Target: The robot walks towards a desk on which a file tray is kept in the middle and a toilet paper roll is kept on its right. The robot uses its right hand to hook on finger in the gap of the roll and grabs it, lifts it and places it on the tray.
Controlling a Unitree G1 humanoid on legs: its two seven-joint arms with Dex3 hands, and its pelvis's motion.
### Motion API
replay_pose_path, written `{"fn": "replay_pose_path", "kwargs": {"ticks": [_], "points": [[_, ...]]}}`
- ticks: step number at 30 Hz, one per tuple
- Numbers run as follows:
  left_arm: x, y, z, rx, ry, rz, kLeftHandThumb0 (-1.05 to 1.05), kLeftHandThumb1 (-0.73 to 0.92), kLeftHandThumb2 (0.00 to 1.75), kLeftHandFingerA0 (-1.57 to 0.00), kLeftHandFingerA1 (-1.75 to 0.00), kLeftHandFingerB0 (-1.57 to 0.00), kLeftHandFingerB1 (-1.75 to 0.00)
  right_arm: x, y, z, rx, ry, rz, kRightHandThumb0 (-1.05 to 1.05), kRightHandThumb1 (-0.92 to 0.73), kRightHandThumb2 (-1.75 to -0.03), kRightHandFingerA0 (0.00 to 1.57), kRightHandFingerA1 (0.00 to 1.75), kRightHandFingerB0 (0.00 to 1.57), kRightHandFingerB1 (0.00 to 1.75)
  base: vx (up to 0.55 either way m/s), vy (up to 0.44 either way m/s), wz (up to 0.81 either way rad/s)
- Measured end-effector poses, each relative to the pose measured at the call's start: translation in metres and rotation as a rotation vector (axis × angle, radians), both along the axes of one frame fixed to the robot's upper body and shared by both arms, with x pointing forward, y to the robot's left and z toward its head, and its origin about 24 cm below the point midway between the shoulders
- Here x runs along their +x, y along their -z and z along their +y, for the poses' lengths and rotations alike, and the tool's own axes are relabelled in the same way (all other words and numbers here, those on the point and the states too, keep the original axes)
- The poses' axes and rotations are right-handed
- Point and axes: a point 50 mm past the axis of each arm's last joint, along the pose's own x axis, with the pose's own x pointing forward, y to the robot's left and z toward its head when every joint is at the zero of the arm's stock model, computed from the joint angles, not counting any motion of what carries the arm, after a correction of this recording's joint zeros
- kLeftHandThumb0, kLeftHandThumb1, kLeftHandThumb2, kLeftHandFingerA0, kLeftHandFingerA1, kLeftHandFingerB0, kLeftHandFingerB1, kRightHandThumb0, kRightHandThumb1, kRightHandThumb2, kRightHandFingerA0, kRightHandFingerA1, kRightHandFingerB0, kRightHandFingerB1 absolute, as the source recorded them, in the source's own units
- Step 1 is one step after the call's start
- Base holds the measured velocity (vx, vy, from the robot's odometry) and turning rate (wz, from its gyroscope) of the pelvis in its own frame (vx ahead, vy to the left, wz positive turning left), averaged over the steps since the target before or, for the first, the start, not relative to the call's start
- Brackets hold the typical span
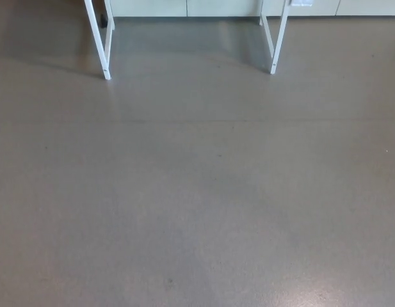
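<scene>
- The head view looks down on a bare grey floor [197, 192] that fills nearly the whole picture
- At the top edge stand the white legs of a desk: a left leg frame [100, 39] ending on the floor near the top left, and a right leg frame [276, 38] ending on the floor right of centre
- Each frame shows two thin bars that slant and meet near the foot
- Only the lower parts of the legs show; the desk top is cut off by the picture's upper edge
- Behind the legs runs a pale wall base or cabinet front [184, 7], along the far edge of the floor
- The tray and the roll lie outside the picture, so their place cannot be told
- Neither hand shows, so whether the fingers are spread or pressed together cannot be told
</scene>
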Motion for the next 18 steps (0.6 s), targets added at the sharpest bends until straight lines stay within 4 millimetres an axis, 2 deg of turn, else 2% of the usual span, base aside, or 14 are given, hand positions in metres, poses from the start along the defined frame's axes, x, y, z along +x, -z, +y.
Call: {"fn": "replay_pose_path", "kwargs": {"ticks": [1,2,3,4,6,7,8,9,10,13,14,15,17,18], "points": [[-0.0005,0.0002,-0.0001,-0.004,-0.002,0.0,-0.91,0.28,1.16,-0.62,-1.0,0.0,-0.69,-0.0001,0.0002,0.0002,0.005,-0.001,-0.001,-0.79,-0.8,-0.66,0.13,0.29,0.0,0.1,0.0,0.0,0.0],[-0.0008,0.0003,-0.0002,-0.008,-0.002,0.001,-0.84,0.31,1.16,-0.59,-0.96,-0.02,-0.69,-0.0003,0.0003,0.0004,0.01,-0.002,-0.001,-0.79,-0.8,-0.66,0.13,0.29,0.0,0.1,0.0,0.0,0.0],[-0.0009,0.0002,-0.0001,-0.009,0.002,0.004,-1.05,0.51,1.12,-0.62,-1.0,-0.32,-0.84,-0.0007,0.0005,0.0006,0.015,-0.004,-0.001,-0.79,-0.8,-0.66,0.13,0.29,0.0,0.1,0.0,0.0,0.0],[-0.0009,-0.0001,0.0003,-0.009,0.005,0.006,-0.95,0.25,1.15,-0.64,-1.03,0.0,-0.71,-0.0011,0.0006,0.0007,0.018,-0.004,-0.001,-0.79,-0.8,-0.66,0.13,0.29,0.0,0.1,0.0,0.0,0.0],[-0.0008,-0.0007,0.0008,-0.012,0.004,0.003,-0.91,0.24,1.14,-0.63,-1.01,0.0,-0.7,-0.0021,0.0009,0.0009,0.024,-0.005,0.001,-0.79,-0.8,-0.66,0.13,0.29,0.0,0.1,0.0,0.0,0.0],[-0.0007,-0.0009,0.001,-0.012,0.005,0.003,-0.84,0.3,1.15,-0.56,-0.95,-0.01,-0.67,-0.0027,0.0011,0.0009,0.026,-0.005,0.002,-0.79,-0.8,-0.66,0.13,0.29,0.0,0.1,0.0,0.0,0.0],[-0.0007,-0.0011,0.0012,-0.012,0.005,0.004,-0.85,0.31,1.15,-0.56,-0.94,0.0,-0.66,-0.0033,0.0012,0.001,0.029,-0.005,0.003,-0.79,-0.8,-0.66,0.13,0.29,0.0,0.1,0.0,0.0,0.0],[-0.0008,-0.0012,0.0013,-0.012,0.004,0.002,-1.05,0.5,1.1,-0.63,-1.02,-0.35,-0.87,-0.0035,0.0013,0.0011,0.03,-0.006,0.003,-0.79,-0.8,-0.66,0.13,0.29,0.0,0.1,0.0,0.0,0.0],[-0.0008,-0.0013,0.0015,-0.012,0.003,0.002,-0.9,0.25,1.13,-0.59,-0.99,0.0,-0.69,-0.0037,0.0014,0.0012,0.032,-0.006,0.004,-0.79,-0.8,-0.66,0.13,0.29,0.0,0.1,0.0,0.0,0.0],[-0.0006,-0.0016,0.0017,-0.013,-0.001,-0.003,-0.88,0.27,1.14,-0.59,-0.97,0.0,-0.67,-0.0044,0.0015,0.0013,0.036,-0.008,0.005,-0.79,-0.8,-0.66,0.13,0.29,0.0,0.1,0.0,0.0,0.0],[-0.0006,-0.0017,0.0017,-0.013,-0.001,-0.003,-0.92,0.23,1.12,-0.66,-1.01,-0.01,-0.69,-0.0044,0.0016,0.0014,0.037,-0.008,0.004,-0.79,-0.8,-0.66,0.13,0.29,0.0,0.1,0.0,0.0,0.0],[-0.0006,-0.0017,0.0018,-0.013,0.0,-0.002,-0.88,0.32,1.16,-0.62,-0.97,0.0,-0.66,-0.0045,0.0016,0.0014,0.037,-0.009,0.004,-0.79,-0.8,-0.66,0.13,0.29,0.0,0.1,0.0,0.0,0.0],[-0.0011,-0.0016,0.0018,-0.011,0.004,0.001,-0.91,0.26,1.13,-0.62,-0.99,0.0,-0.68,-0.0043,0.0016,0.0014,0.038,-0.01,0.003,-0.79,-0.8,-0.66,0.13,0.29,0.0,0.1,0.0,0.0,0.0],[-0.001,-0.0016,0.0018,-0.011,0.004,0.0,-0.87,0.31,1.15,-0.59,-0.96,0.0,-0.67,-0.0042,0.0016,0.0014,0.038,-0.011,0.002,-0.79,-0.8,-0.66,0.13,0.29,0.0,0.1,0.0,0.0,0.0]]}}
